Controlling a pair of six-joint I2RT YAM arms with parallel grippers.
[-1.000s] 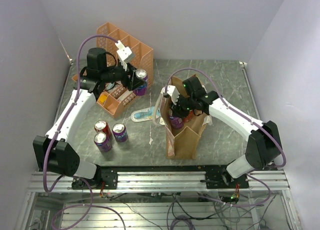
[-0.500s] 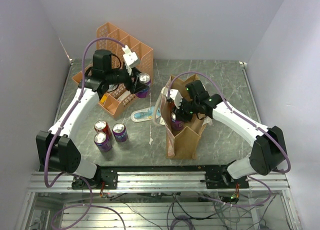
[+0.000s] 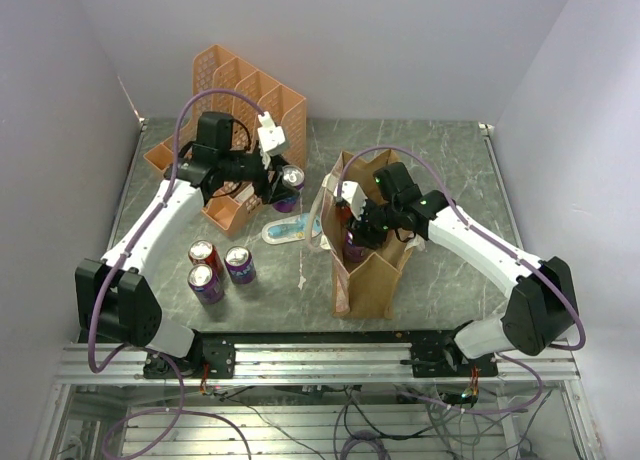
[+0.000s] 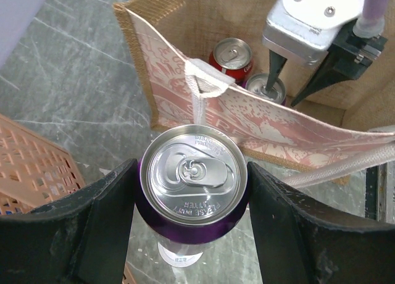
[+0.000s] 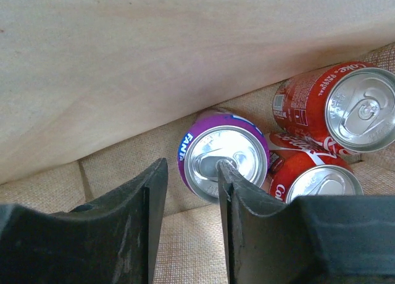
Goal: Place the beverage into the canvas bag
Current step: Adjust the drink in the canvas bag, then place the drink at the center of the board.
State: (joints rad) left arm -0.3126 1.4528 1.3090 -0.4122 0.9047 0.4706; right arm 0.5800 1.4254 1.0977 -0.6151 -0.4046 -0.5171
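Left wrist view, carry stage: left gripper (image 4: 192, 200) clamps the purple can (image 4: 192, 173), lower centre, just outside the canvas bag (image 4: 247, 114); right gripper (image 4: 282, 94), jaws parted and empty, occupies the bag and likely must withdraw first.

canvas bag (image 3: 374, 277): three cans (image 5: 225, 155) inside, seemingly | loose cans (image 3: 206, 282): left | raised can (image 4: 194, 179): between organiser (image 3: 235, 95), bag

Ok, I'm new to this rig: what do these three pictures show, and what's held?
Two robot arms are bolted at the near edge of the table. One picture looks down from behind them; the others come from a camera on each wrist. The left gripper clamps an upright purple can beside the canvas bag. The right gripper reaches inside the bag, jaws apart over a Fanta can next to two red cans. Three more cans and an orange organiser stand on the table.
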